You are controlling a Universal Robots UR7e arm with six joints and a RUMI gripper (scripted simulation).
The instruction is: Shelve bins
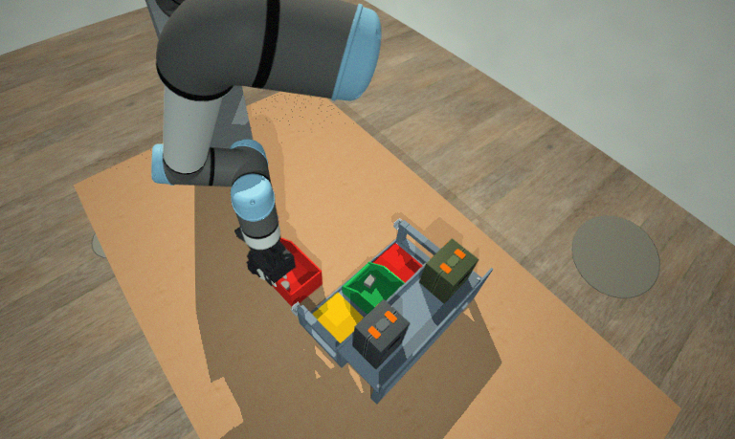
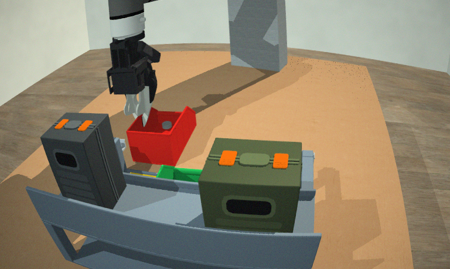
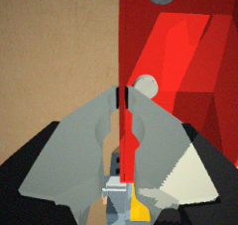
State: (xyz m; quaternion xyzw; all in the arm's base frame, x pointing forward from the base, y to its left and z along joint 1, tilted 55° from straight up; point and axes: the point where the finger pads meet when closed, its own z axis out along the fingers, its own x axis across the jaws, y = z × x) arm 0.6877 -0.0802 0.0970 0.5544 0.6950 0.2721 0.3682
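A red bin (image 1: 304, 284) (image 2: 156, 146) (image 3: 198, 61) is just in front of the grey shelf (image 1: 419, 304) (image 2: 159, 200), at its left front corner. A round grey part (image 2: 166, 124) (image 3: 147, 85) lies in it. My gripper (image 1: 277, 278) (image 2: 143, 119) (image 3: 122, 87) comes from above and is shut on the bin's thin side wall. On the shelf's lower board a green bin (image 1: 379, 288) (image 2: 180, 174) sits in the middle spot. A yellow mark (image 1: 336, 317) is on its left and a red mark (image 1: 399, 261) on its right.
A dark grey case (image 1: 379, 334) (image 2: 82, 156) and an olive case (image 1: 448, 269) (image 2: 248, 183) stand on the shelf's top board. The arm's grey base pillar (image 2: 256, 27) stands at the back of the table. A round grey disc (image 1: 614, 255) lies on the floor.
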